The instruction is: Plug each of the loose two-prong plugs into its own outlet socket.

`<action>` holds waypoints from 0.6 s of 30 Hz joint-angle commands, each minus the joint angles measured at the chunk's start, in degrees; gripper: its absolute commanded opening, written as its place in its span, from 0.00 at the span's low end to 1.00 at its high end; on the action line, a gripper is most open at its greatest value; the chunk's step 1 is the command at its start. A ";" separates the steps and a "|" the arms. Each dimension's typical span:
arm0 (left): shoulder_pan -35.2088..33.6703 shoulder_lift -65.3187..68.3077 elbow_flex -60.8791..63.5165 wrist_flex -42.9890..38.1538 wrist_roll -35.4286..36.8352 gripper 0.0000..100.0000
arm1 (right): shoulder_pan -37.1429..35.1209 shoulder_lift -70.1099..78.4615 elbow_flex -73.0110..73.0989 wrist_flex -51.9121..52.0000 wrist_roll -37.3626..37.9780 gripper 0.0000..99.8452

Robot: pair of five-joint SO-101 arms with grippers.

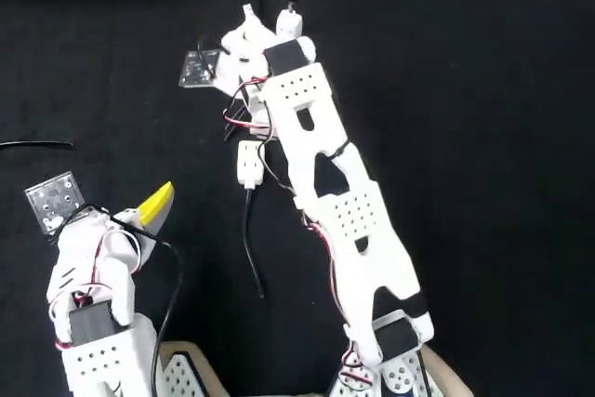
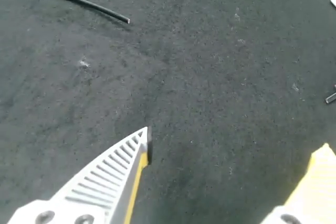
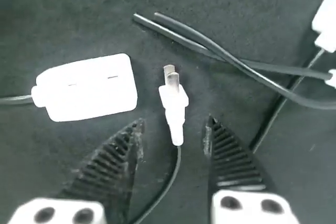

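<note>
Jaws of my right gripper [image 3: 174, 123] are partly open, straddling the loose two-prong plug [image 3: 173, 100] without touching it. Plug lies flat on the black bench cloth, prongs pointing away from me, just beside the white outlet socket [image 3: 86, 86]. High view puts this arm stretched out to the middle of the bench's far edge. Risks, as I judge them: my fingertips sit level with the plug's narrow tail, so closing here may pinch the neck and let the body swivel. The socket lies loose and could slide when pushed. The crossed black cables [image 3: 220, 53] just beyond the prongs could snag a lift. Prongs run alongside the socket, not toward its slots, so a turn is needed. Left gripper [image 2: 226, 166] sits near the bench's near left corner, jaws spread, holding nothing, bare cloth beneath.
</note>
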 commanded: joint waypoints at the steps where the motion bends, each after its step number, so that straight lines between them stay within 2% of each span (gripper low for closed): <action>1: -0.48 -0.18 0.66 -0.26 -0.26 0.45 | 0.44 -0.57 -0.13 1.14 3.25 0.17; 18: -0.48 -0.18 0.66 -0.26 -0.26 0.45 | 2.46 4.70 -0.57 -1.58 4.66 0.17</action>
